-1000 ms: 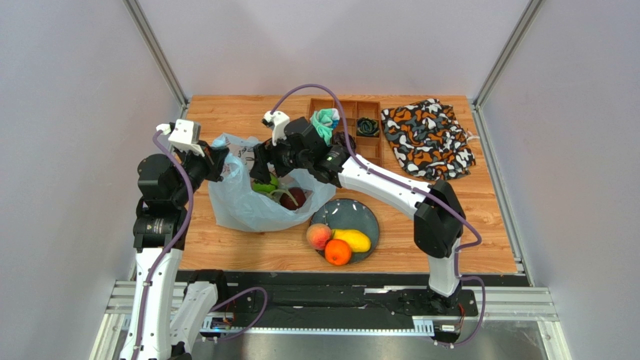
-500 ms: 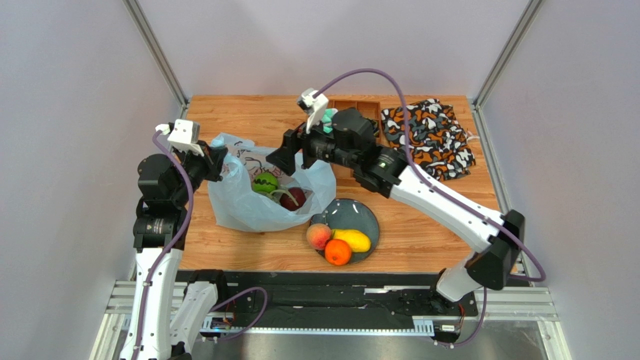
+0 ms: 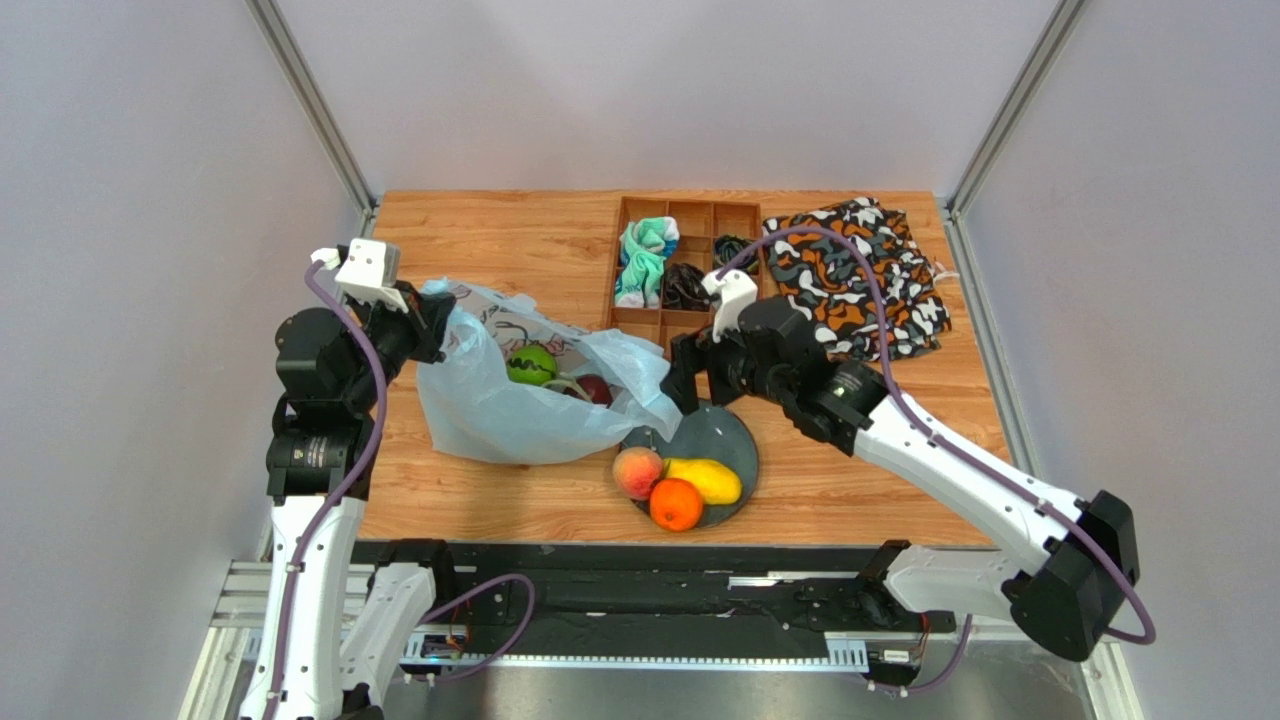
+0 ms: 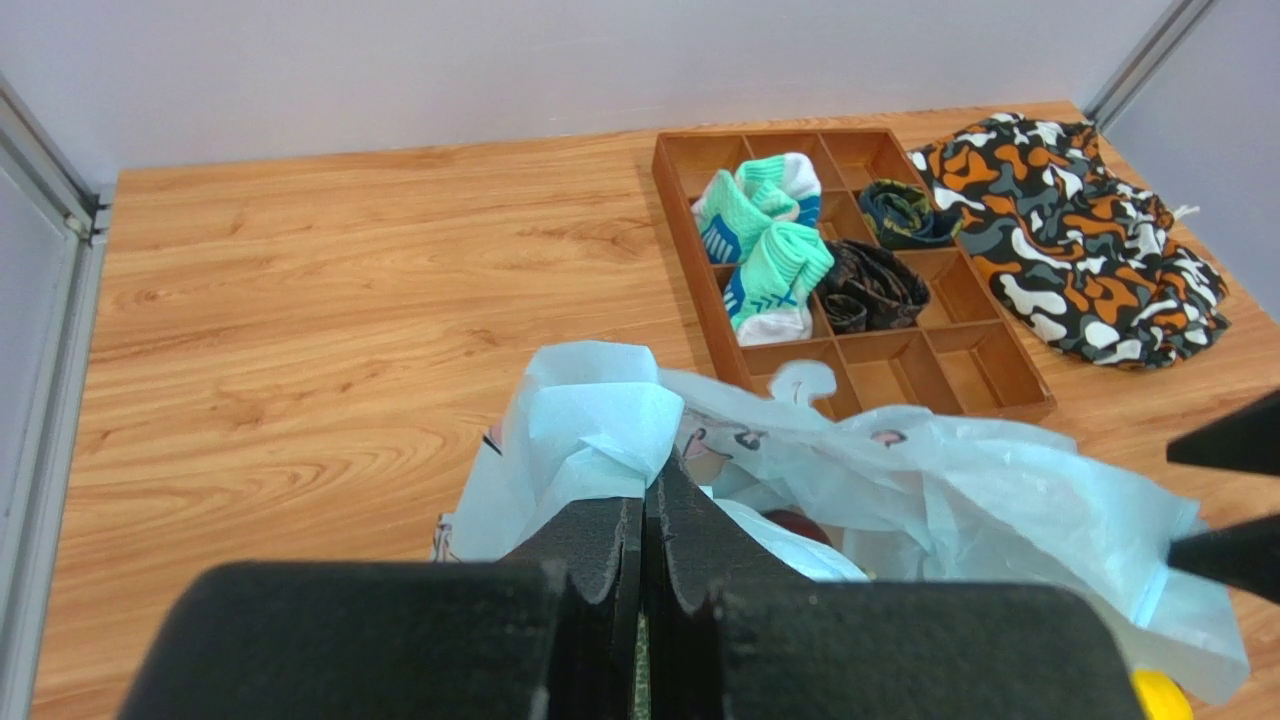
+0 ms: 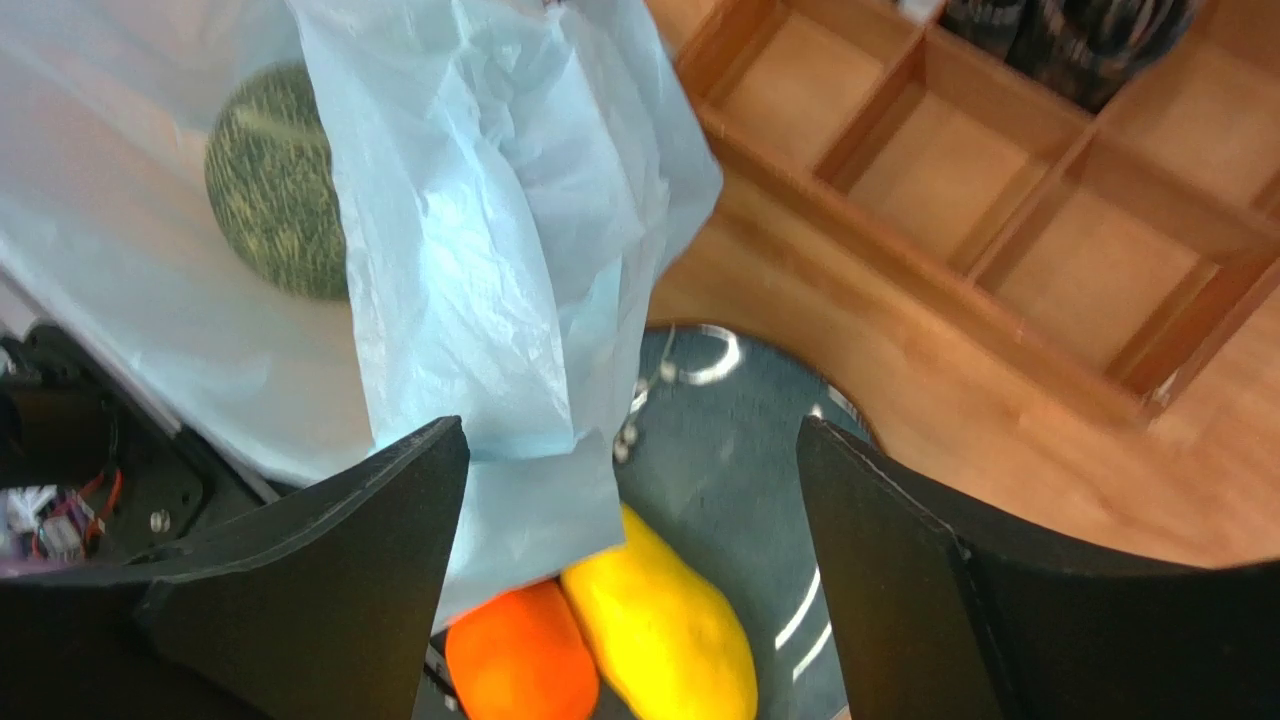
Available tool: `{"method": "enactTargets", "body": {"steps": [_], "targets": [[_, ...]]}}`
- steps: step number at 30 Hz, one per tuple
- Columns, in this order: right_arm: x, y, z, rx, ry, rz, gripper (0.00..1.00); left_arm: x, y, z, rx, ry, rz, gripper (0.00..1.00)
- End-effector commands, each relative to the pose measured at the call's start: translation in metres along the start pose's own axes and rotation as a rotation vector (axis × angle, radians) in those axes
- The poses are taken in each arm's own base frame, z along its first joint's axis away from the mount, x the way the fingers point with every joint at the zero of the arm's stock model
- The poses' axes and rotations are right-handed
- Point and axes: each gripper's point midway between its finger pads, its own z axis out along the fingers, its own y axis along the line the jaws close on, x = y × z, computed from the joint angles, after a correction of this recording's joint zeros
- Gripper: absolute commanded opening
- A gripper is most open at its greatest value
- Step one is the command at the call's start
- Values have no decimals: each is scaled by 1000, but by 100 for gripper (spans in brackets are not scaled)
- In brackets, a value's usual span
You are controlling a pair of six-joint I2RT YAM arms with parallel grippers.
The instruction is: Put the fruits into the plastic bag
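Note:
The pale blue plastic bag [image 3: 504, 413] lies left of centre with its mouth facing right. My left gripper [image 3: 437, 321] is shut on the bag's upper edge [image 4: 601, 428] and holds it up. Inside the bag sit a green netted melon [image 3: 529, 365] and a dark red fruit [image 3: 597, 389]. A peach [image 3: 639, 473], a yellow mango [image 3: 706, 480] and an orange [image 3: 676, 506] rest on the dark plate [image 3: 729, 435]. My right gripper [image 3: 684, 383] hovers open over the plate's far left rim, holding nothing. In the right wrist view the mango [image 5: 661, 630] and orange [image 5: 511, 660] lie below its fingers.
A wooden divided tray [image 3: 684, 270] with rolled socks stands behind the plate. An orange, black and white patterned cloth [image 3: 857, 278] lies at the back right. The bag's loose flap [image 5: 496, 300] overhangs the plate's left side.
My right gripper has drawn out of the bag's mouth and swung right and nearer, to above the plate. The green melon stays in the bag. The left arm has not moved.

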Motion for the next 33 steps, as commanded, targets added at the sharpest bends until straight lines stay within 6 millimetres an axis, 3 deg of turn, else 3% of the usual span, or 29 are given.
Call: {"method": "enactTargets", "body": {"steps": [1,2,4,5,7,11,14,20,33], "targets": [[19,12,-21,-82,3,28,85,-6,-3,0,12,-18,-9,0],[36,16,-21,-122,39,37,84,-7,-4,0,12,-21,-7,0],[36,24,-28,-166,-6,70,84,-6,-4,0,12,-20,-9,0],[50,22,-28,-170,6,82,84,-6,-3,0,9,-21,-8,0],[40,24,-38,-185,-57,101,84,-6,-3,0,9,-20,-9,0],[52,22,-40,-184,-38,71,85,-6,-4,1,17,-19,-12,0],[82,19,-34,-162,54,58,85,-7,-4,0,16,-24,-7,0],[132,43,-23,-177,201,-46,84,-7,-4,0,12,-21,-10,0],[166,52,-13,-166,311,-182,84,-7,-3,-1,11,-23,-8,0]]}}
